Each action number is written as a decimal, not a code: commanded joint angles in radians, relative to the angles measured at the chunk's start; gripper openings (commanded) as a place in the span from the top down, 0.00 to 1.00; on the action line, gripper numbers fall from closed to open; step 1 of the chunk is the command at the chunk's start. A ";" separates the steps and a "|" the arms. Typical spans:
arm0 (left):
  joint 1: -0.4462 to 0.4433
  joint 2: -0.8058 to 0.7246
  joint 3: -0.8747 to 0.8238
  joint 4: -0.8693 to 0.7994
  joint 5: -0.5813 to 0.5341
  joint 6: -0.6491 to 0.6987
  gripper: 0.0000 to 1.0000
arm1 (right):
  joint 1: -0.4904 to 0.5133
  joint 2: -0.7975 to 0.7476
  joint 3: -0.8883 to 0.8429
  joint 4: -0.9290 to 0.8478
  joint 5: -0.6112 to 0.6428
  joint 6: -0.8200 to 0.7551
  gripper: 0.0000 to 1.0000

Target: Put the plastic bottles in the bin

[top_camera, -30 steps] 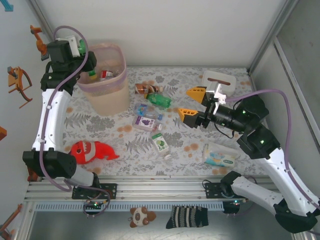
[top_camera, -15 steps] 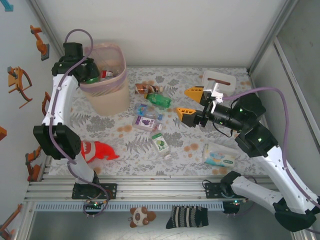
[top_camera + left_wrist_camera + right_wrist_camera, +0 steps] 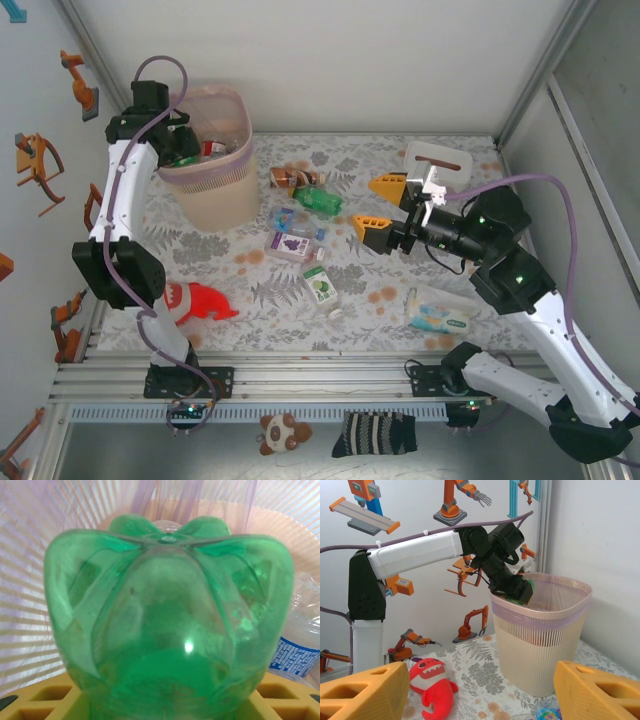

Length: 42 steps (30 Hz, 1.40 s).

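My left gripper reaches over the rim of the pale pink bin and is opening around a green soda bottle, whose base fills the left wrist view above the yellow fingers. Inside the bin lies a clear bottle with a blue label. In the right wrist view the left gripper dips into the bin. On the table lie a green bottle, a purple-labelled bottle and a green-labelled bottle. My right gripper hovers open beside them, holding nothing.
A red plush fish lies at the front left, below the bin. A pale wipes pack lies at the front right under the right arm. A white tissue box stands at the back right. A brown item lies near the green bottle.
The left arm has moved lower at the bin's left edge, carrying the green bottle down past the rim. The right arm has barely shifted.
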 commanded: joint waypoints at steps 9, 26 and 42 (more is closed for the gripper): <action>0.005 -0.070 0.026 -0.017 0.061 -0.011 0.18 | 0.005 -0.011 0.021 0.016 -0.006 0.016 0.25; 0.006 -0.097 0.035 0.086 0.072 0.055 0.47 | 0.006 0.000 0.018 0.028 -0.006 0.015 0.25; 0.019 0.067 -0.049 -0.024 0.130 0.032 0.76 | 0.006 -0.010 0.002 0.030 0.001 0.023 0.26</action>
